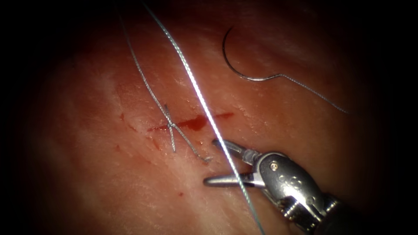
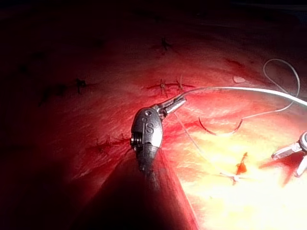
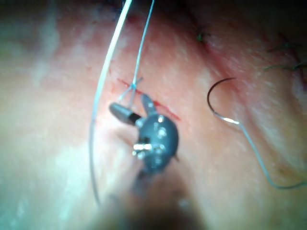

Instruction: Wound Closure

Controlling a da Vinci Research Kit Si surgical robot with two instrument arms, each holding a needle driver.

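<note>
1. Endoscope view: we saw the thin curved steel needle [image 1: 230, 61] lying free on the pink pork-belly tissue [image 1: 109, 182] at upper right, outside the tissue, above the short red cut [image 1: 196, 122]. The right arm's silver needle driver [image 1: 220, 161] stood with jaws wide apart, holding nothing; the pale braided thread [image 1: 198, 93] crossed in front of them.
2. Left wrist view: the left arm's silver tool [image 2: 178, 101] had its jaws closed on the thread.
3. Right wrist view: we judged the needle [image 3: 213, 93] light, stiff, slippery; best gripped mid-curve. The thread seemed limp.
</note>
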